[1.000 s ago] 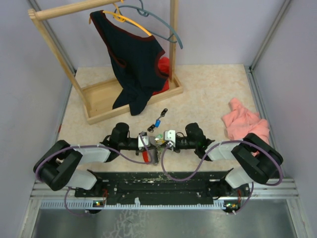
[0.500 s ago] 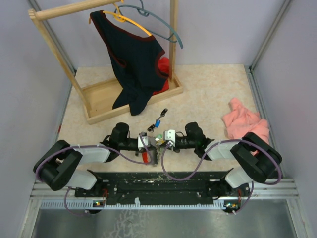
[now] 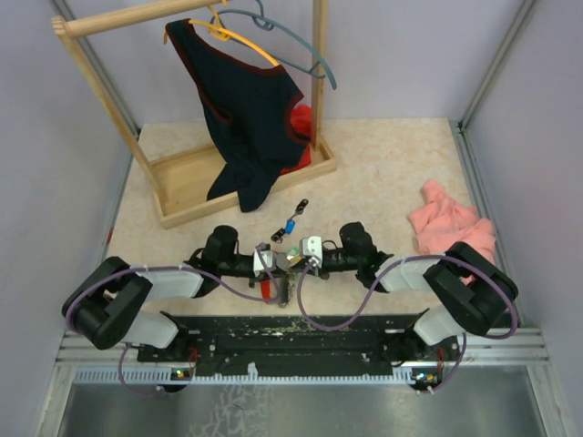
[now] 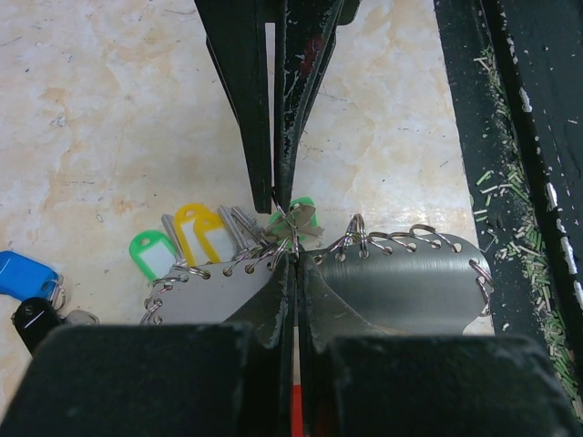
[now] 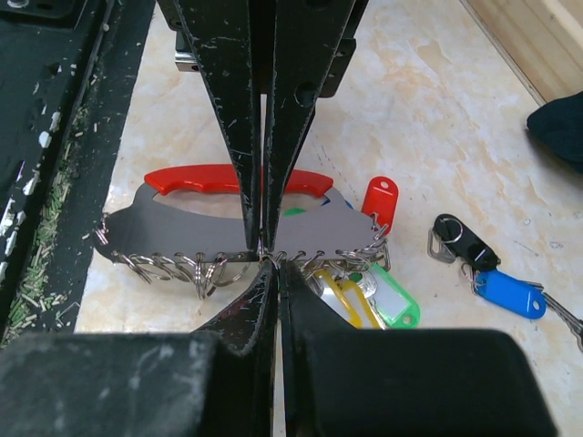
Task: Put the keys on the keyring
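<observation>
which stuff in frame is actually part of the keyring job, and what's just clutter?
Job: keyring; yellow key, green key, red key, blue key, black key; left gripper and right gripper, jaws shut at the keyring's ringed edge.
Clutter: wooden rack, dark top, hangers, red cloth, pink cloth.

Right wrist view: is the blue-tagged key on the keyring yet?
No, the blue-tagged key lies off to the side next to a black-tagged key, apart from the keyring.
</observation>
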